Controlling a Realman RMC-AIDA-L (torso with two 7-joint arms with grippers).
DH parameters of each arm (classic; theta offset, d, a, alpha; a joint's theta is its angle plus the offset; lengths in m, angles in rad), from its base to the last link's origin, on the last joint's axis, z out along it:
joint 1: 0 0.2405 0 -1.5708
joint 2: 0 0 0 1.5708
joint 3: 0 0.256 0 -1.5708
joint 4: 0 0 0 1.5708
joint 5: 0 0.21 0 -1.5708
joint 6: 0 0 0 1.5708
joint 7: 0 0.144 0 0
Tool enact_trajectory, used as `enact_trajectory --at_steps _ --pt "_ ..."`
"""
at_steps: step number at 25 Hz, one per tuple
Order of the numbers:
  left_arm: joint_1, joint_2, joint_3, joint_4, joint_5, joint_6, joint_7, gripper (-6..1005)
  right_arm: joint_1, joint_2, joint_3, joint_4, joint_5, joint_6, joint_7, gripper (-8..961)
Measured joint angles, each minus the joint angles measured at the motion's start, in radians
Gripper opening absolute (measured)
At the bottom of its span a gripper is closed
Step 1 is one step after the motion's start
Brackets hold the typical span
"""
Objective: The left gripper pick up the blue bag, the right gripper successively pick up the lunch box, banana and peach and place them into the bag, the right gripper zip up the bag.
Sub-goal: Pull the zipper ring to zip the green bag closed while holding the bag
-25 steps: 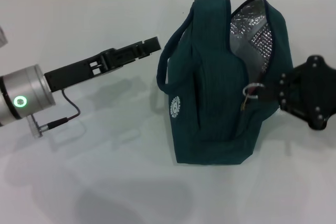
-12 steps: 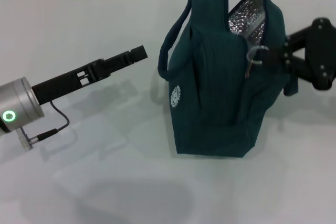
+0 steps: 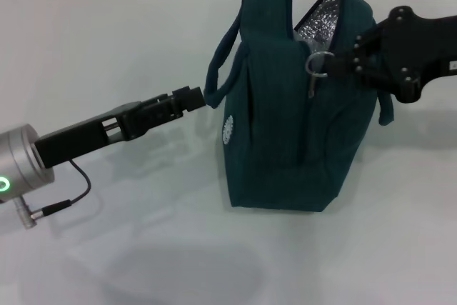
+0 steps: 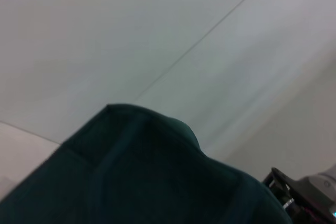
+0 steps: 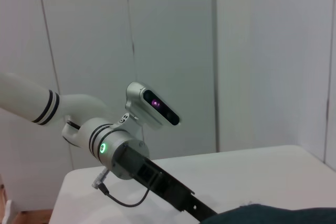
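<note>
Dark teal fabric bag with silver foil lining (image 3: 285, 105) upright mid-table, mouth partly unzipped; right gripper (image 3: 335, 62) pinching metal ring zip pull (image 3: 316, 66); left gripper (image 3: 193, 98) touching handle strap (image 3: 218, 69), jaw state unclear; risk: bag sliding or tipping if unbraced during pull.

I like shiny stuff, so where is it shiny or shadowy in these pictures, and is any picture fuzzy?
Head view: the silver lining inside the blue bag glints, and soft grey shadows lie on the table under the left pincer. Left wrist view: the bag's cloth looks fuzzy, too close. Right wrist view: a green light glows on the left arm.
</note>
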Motion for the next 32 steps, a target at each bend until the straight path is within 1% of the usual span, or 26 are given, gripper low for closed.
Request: enact_trajectory --at_steps 6,9,11,13,18,24,27,32 --pt "-0.015 -0.008 0.011 -0.008 0.035 0.003 -0.003 745 0.043 -0.001 0.002 -0.003 -0.01 0.001 0.043 2" --pt "-0.024 -0.01 0.026 -0.017 0.031 0.003 0.0 744 0.065 -0.013 0.003 -0.008 -0.021 0.007 0.089 2" --pt "-0.042 -0.011 0.029 -0.039 0.028 0.003 0.009 744 0.072 -0.024 0.006 0.013 -0.026 0.015 0.115 2" --pt "-0.058 -0.011 0.027 -0.061 0.026 0.002 0.021 744 0.079 -0.03 0.007 0.046 -0.025 0.02 0.123 2" --pt "-0.075 -0.012 0.027 -0.078 0.011 -0.006 0.055 744 0.105 -0.025 0.005 0.105 -0.028 0.012 0.123 2" --pt "-0.098 -0.015 0.027 -0.109 0.01 -0.015 0.096 743 0.122 -0.027 0.005 0.144 -0.027 0.013 0.135 2" --pt "-0.108 -0.015 0.028 -0.127 0.01 -0.018 0.109 743 0.128 -0.029 0.005 0.157 -0.025 0.014 0.136 2" --pt "-0.116 -0.018 0.026 -0.129 0.003 -0.019 0.11 742 0.138 -0.024 0.001 0.159 -0.027 0.014 0.137 2"
